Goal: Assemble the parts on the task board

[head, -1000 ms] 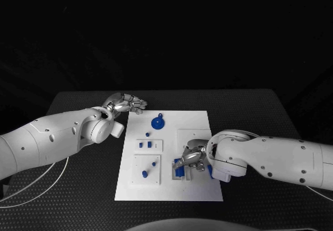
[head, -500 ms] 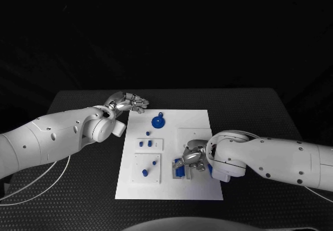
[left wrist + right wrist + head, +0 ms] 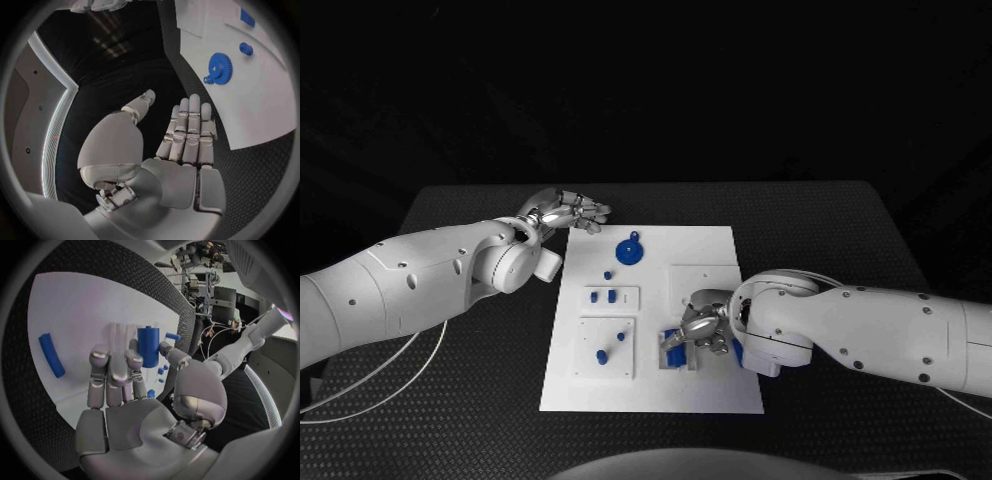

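Lab: equipment racks (image 3: 212, 295), cables.

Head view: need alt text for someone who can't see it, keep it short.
The right hand rests over blue parts at the near right of the white task board on a black table. The left hand hovers empty off the board's far left corner, near a blue gear.

Black textured table (image 3: 473, 400); white cable (image 3: 387, 385) lying across it.

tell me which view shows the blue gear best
The left wrist view: the blue gear lies unobstructed on the task board, teeth visible. The head view shows it small; I can't pick it out in the right wrist view.
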